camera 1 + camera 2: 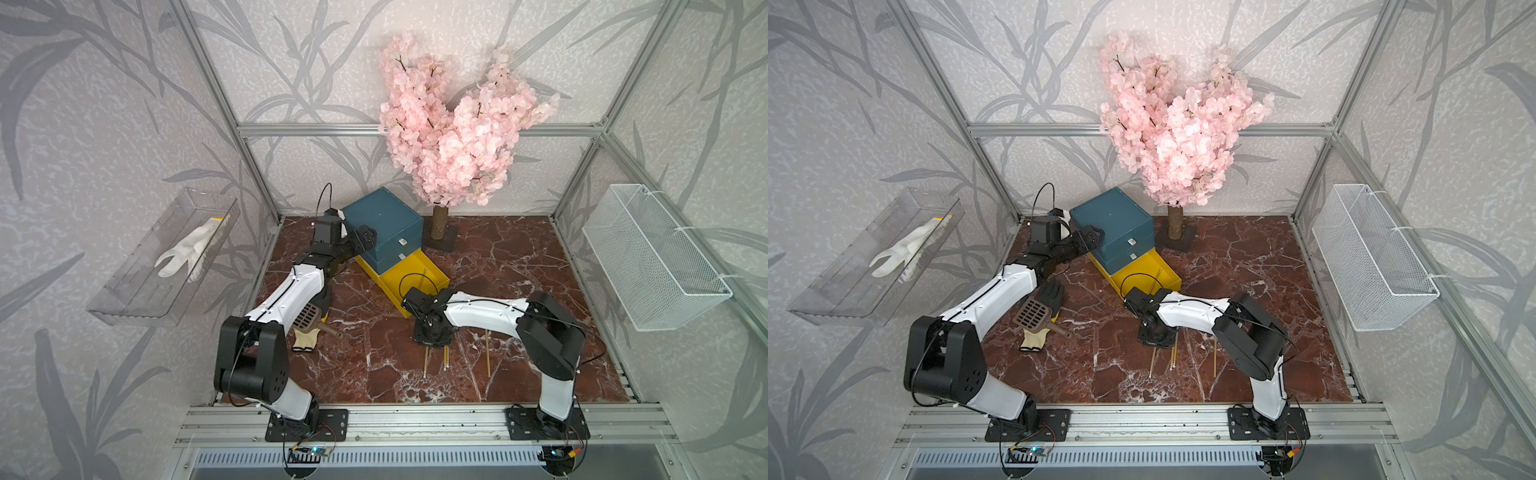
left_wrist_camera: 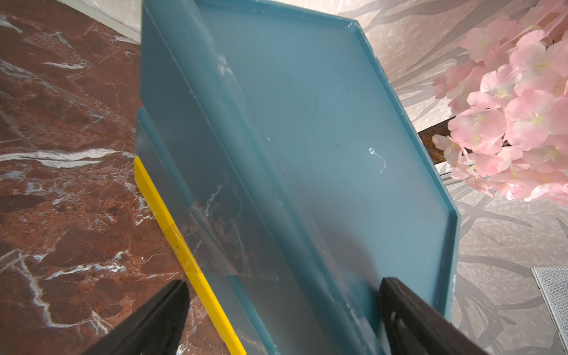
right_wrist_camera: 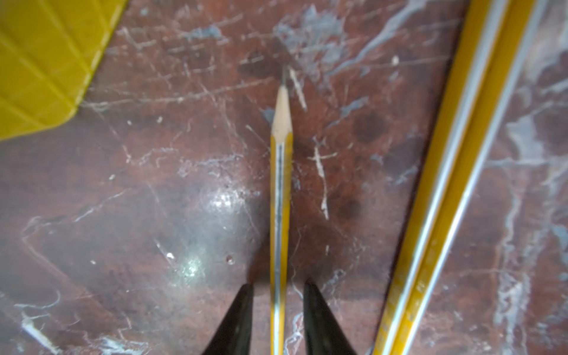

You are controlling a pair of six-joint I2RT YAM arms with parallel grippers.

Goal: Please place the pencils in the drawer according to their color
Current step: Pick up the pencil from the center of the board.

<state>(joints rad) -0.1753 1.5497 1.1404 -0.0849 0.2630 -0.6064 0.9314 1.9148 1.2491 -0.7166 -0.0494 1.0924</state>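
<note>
The right gripper is pointing down at the marble tabletop. Its two black fingertips are standing narrowly apart on either side of a yellow pencil with a sliver of gap on each side, so it is bracketing the shaft rather than clamping it. That pencil is lying flat just in front of the pulled-out yellow bottom drawer of the teal chest, with its sharpened tip toward the drawer. A pair of yellow pencils is lying just beside it, another pencil is lying further off, and one more is already sitting in the yellow drawer. The left gripper is resting wide open at the chest's upper edge, one finger over the top panel and the other off the side. It is gripping nothing and looks to be steadying the chest. The pencil is likely going to handle as a very light, stiff, smooth-lacquered stick, one that is prone to rolling on the polished marble and to pivoting or slipping between hard fingertips. Taking it squarely across the painted shaft near mid-length, as the fingers seem to be set, should be keeping it level. The graphite tip is the fragile part and is best kept clear of the drawer wall, and the neighbouring pair is leaving little room on that side.
</note>
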